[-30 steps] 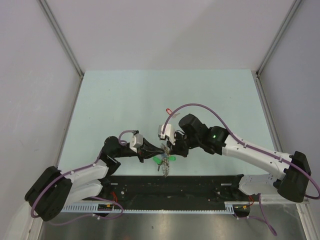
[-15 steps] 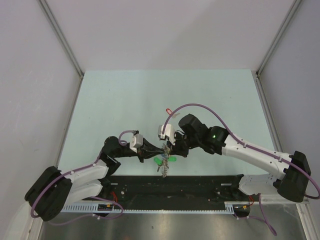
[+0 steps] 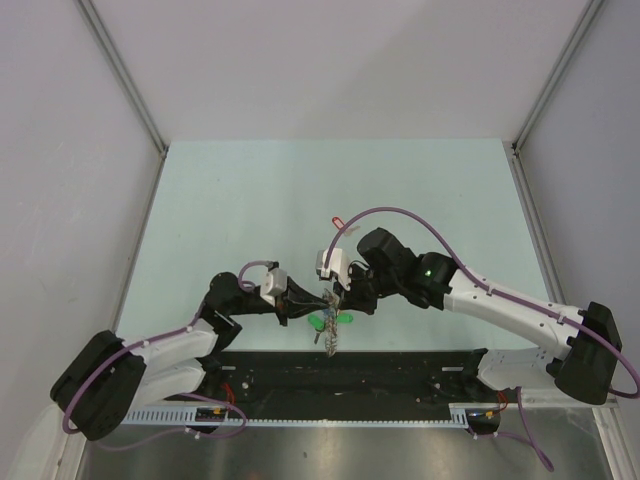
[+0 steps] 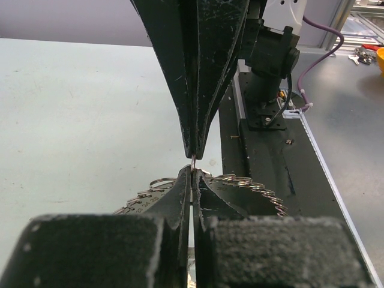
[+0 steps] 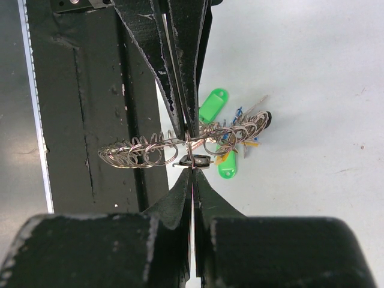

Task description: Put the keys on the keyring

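Observation:
The keyring (image 5: 157, 146), a thin wire hoop strung with several small split loops and two green tags (image 5: 212, 105), hangs between my two grippers just above the table's near edge (image 3: 328, 332). My left gripper (image 3: 323, 297) is shut on the hoop's wire; its tips show in its own view (image 4: 193, 172) and come down from the top of the right wrist view (image 5: 188, 135). My right gripper (image 5: 192, 170) (image 3: 335, 295) is shut on the thin loop of a key with a black tag (image 5: 196, 161), tip to tip with the left gripper. A red-tagged key (image 3: 336, 221) lies on the table behind them.
The black base rail (image 3: 400, 372) runs along the near edge under the hanging loops. The pale green table (image 3: 250, 200) stretches back to grey walls. A purple cable (image 3: 400, 213) arches over the right arm.

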